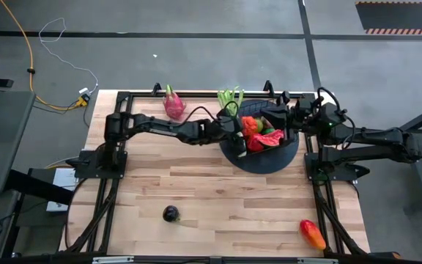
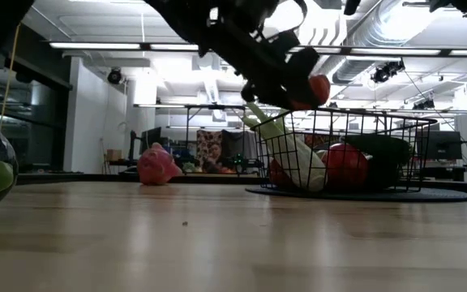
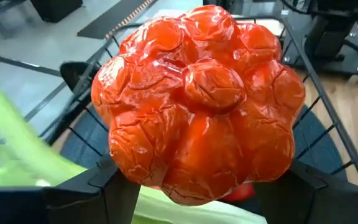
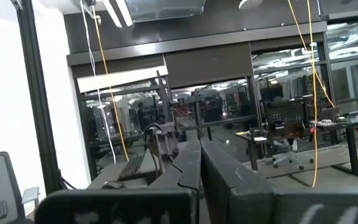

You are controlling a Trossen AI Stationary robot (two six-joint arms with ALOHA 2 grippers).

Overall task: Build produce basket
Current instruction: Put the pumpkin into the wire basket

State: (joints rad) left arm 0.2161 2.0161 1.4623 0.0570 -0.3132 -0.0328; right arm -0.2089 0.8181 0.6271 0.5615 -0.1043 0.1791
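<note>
My left gripper (image 1: 242,133) is over the left part of the black wire basket (image 1: 283,126), holding a red-orange bumpy round fruit (image 3: 197,106). The fruit also shows in the low view (image 2: 319,88), above the basket's rim. The basket (image 2: 396,134) stands on a dark round mat (image 1: 266,160) and holds a green celery stalk (image 2: 292,154), which leans over its rim, and red and green fruits (image 1: 258,139). My right gripper (image 1: 293,111) is at the basket's far right corner, shut and empty, with its fingers (image 4: 199,168) pointing out into the room. My left gripper pinches the bumpy fruit between its two fingers, one on each of two opposite sides (image 3: 120,163). The fingers (image 3: 107,186) slant down from the table's left. The fruit is lifted clear, above the produce in the basket.
A pink dragon fruit (image 1: 174,107) lies at the far edge, left of the basket. A dark round fruit (image 1: 170,213) lies near the front middle. A red-orange mango (image 1: 312,233) lies at the front right. Bare wood lies between them.
</note>
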